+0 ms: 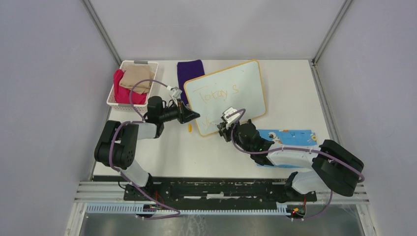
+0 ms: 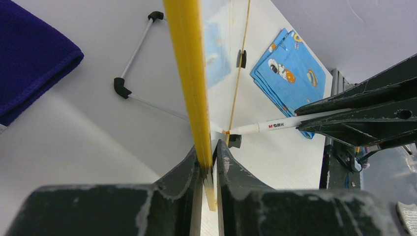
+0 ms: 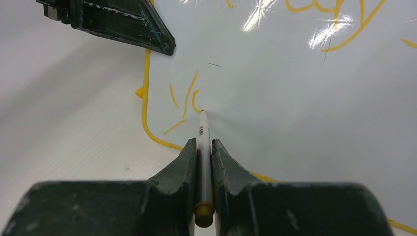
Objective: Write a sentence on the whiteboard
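On my overhead feed the whiteboard [image 1: 231, 96] sits askew toward the far middle of the white surface [image 1: 295, 88]. The sentence [image 1: 215, 93] on it reads "Today's" in yellow-orange on the upper line. Below that, at the board's near-left corner, there are only a few strokes, the first like a Y, too partial for me to read as a word. The marker [image 2: 268, 127] carries a red "M&G" mark, followed by small characters I cannot make out. My right end effector [image 3: 202, 143] is clenched round the marker's barrel, with the tip touching the board at the rightmost stroke. My left end effector [image 2: 209, 153] is pinched on the board's yellow frame at its left edge. A blue cartoon-print cloth [image 1: 287, 135] lies just near-right of the board and a purple cloth [image 1: 189, 73] at its far-left corner. A white basket [image 1: 129, 83] of pink and beige fabric sits at far left. Plain grey walls [image 1: 44, 73] close in the surface.
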Motion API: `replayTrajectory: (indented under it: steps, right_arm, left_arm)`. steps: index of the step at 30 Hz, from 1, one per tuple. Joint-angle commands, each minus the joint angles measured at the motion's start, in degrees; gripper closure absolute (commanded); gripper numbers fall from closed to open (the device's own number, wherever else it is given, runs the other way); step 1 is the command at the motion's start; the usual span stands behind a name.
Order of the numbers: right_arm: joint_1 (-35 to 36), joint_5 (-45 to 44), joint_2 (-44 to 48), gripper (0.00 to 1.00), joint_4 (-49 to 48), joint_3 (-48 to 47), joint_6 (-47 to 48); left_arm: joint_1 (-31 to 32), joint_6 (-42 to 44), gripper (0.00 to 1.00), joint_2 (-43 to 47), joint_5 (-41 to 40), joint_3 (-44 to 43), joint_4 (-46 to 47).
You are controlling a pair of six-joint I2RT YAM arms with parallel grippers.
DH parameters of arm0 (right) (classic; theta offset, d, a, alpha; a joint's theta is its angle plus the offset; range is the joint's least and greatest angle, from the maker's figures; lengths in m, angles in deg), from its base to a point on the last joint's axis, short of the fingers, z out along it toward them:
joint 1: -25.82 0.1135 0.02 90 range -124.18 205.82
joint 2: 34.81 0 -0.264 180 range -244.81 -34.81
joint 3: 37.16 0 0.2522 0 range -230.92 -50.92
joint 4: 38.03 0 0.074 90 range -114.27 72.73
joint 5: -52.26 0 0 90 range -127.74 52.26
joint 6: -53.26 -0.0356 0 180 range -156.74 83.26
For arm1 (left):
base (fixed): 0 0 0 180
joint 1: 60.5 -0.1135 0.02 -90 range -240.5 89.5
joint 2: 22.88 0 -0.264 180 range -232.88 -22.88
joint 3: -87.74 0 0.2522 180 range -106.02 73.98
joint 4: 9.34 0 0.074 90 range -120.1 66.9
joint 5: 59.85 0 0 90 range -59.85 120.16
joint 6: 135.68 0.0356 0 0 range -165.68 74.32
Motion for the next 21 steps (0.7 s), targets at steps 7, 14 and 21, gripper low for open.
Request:
replayTrajectory:
  steps: [7,14,21]
  right_arm:
    - [-1.1,-2.7,-0.5,1.00,-0.6,-3.9,1.8]
    - [-1.1,-1.6,-1.2,1.00,-1.0,-4.6,1.8]
    - [-1.0,0.9,-2.1,1.00,-1.6,-5.1,1.3]
  left_arm:
    - [0.6,7.0,0.98,-2.3,-5.4,0.2,-5.6]
    - [0.6,7.0,0.98,-2.3,-5.4,0.1,-5.6]
    - [0.6,7.0,0.98,-2.3,-5.4,0.1,-5.6]
